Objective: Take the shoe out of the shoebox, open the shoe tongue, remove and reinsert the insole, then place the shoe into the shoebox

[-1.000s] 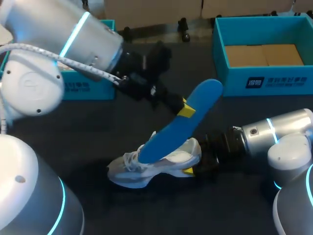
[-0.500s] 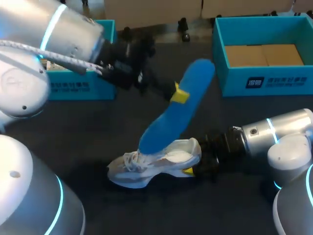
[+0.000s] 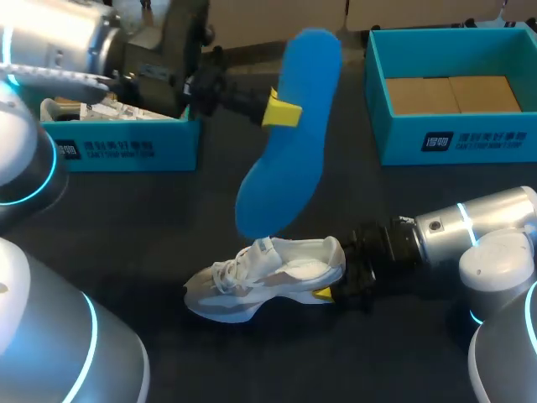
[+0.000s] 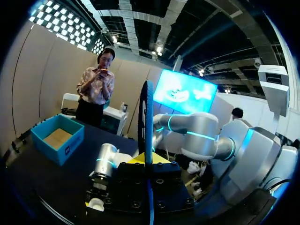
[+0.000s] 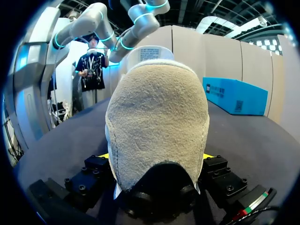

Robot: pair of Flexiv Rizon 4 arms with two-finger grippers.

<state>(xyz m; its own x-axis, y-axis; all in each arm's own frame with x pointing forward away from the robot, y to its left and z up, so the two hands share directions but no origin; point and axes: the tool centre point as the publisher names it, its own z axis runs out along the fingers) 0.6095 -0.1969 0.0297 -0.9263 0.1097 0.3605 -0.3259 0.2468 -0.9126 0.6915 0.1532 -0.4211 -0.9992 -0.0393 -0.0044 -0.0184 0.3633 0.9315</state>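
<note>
Insole (image 3: 289,126): blue, thin, probably light and bendy; pinched at mid-edge in left gripper (image 3: 281,110), aloft over shoe (image 3: 268,281).
Shoe: white, soft upper, likely firmer heel, the best hold; on table (image 3: 168,218), heel clamped by right gripper (image 3: 330,290).
Shoebox (image 3: 394,143): teal; white print, not legible.

A dark surface (image 3: 168,218) lies underneath it all. Toward its far left stands a teal box (image 3: 126,151) with pale contents (too unclear to identify).

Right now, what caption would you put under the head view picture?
Left tool holds the blue insole above the white shoe while right tool grips its heel.
</note>
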